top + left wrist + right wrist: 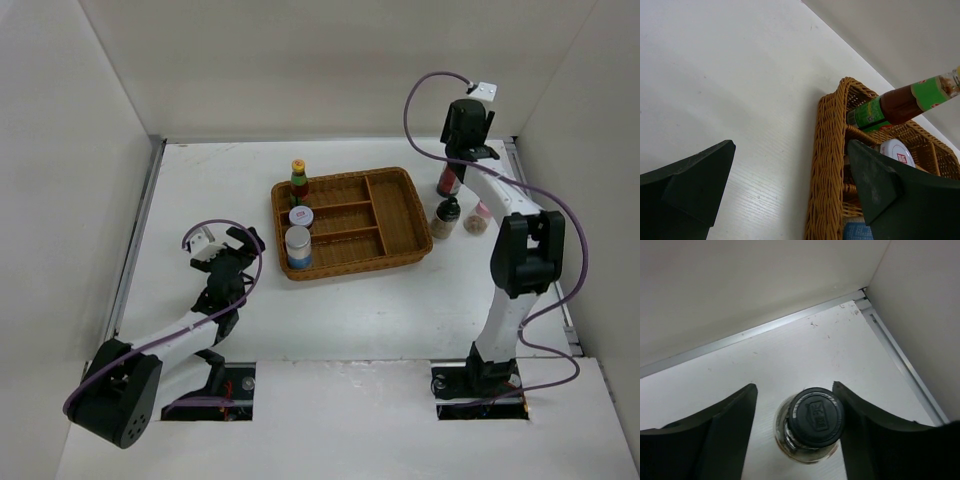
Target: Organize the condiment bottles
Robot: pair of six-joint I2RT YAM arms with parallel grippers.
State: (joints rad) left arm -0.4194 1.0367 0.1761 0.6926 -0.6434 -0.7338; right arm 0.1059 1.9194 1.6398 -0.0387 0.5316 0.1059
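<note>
Reaching out over bare table (200, 180) at the left, the left claw (224, 247) hangs with its two fingers spread wide and nothing between them, just short of the left end of the one brown wicker tray (400, 215). Six condiment containers are in view, three in the tray and three on the table. The three in the tray stand in a line along its left end. Farthest is the yellow-capped sauce bottle (298, 180) with its red and green label, then the white-lidded jar (301, 215), and nearest is the silver-lidded jar (298, 246). The tray's other compartments hold nothing. The other three stand upright on the table right of the tray. The tan black-capped shaker (447, 216) is just beside the tray's right edge, the tall black-capped bottle (449, 182) is behind it, and the pink-capped jar (481, 220) is farther right, partly hidden by the arm. The right claw (793, 387) straddles the tall bottle's cap from above. Its right finger is at the cap's edge, a strip of table shows between the left finger and the bottle, and so it is open rather than clamped.
</note>
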